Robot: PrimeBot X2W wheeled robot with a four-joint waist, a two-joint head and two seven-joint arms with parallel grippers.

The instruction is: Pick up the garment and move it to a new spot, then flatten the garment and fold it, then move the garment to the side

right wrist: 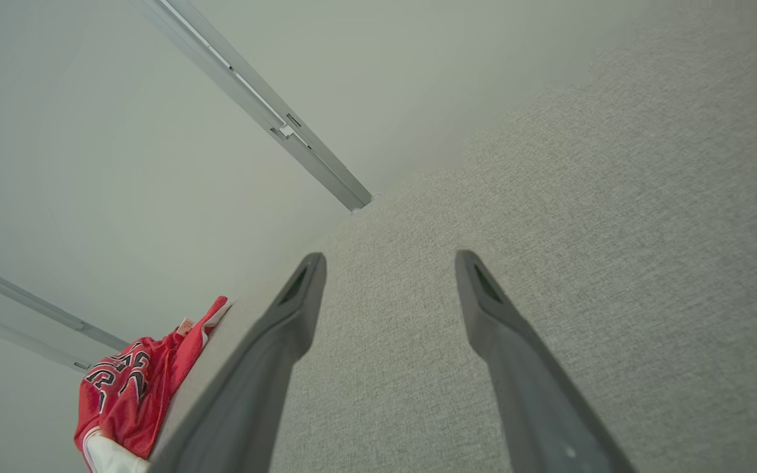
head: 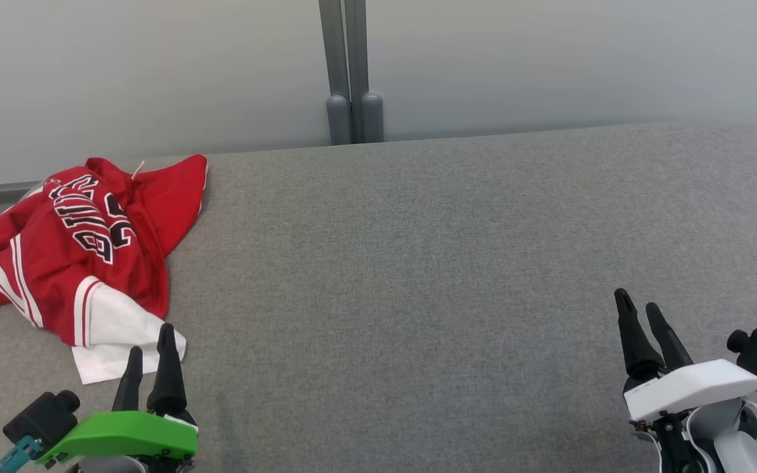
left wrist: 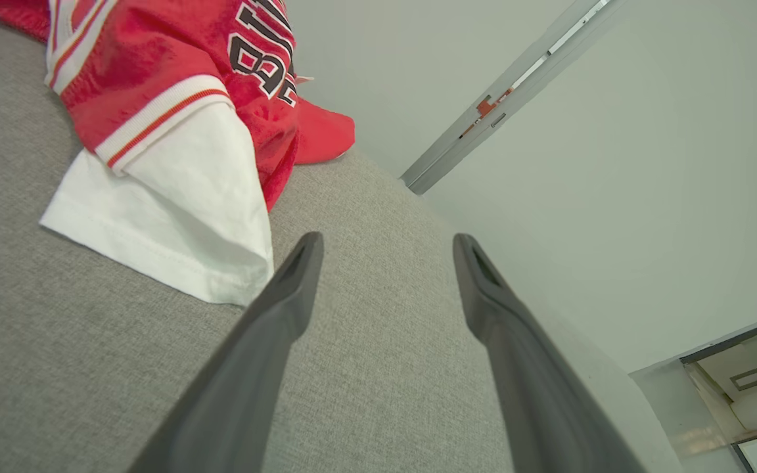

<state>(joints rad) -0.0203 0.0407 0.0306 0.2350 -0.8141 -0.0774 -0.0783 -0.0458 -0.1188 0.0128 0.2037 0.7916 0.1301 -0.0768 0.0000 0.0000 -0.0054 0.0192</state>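
The garment (head: 83, 249) is a red jersey with white trim, black lettering and a white sleeve, lying crumpled at the far left of the grey table (head: 418, 276). It also appears at the top left of the left wrist view as the garment (left wrist: 175, 118), and small at the lower left of the right wrist view as the garment (right wrist: 129, 401). My left gripper (head: 150, 341) is open just in front of the white sleeve, not touching it, seen as the left gripper (left wrist: 385, 246). My right gripper (head: 638, 303) is open over bare table at the lower right, seen as the right gripper (right wrist: 388, 263).
A pale wall runs behind the table, with a grey vertical post (head: 350, 72) at its middle. The table's far edge passes just behind the garment. Part of the jersey hangs over the table's left edge. Bare grey cloth stretches between the two grippers.
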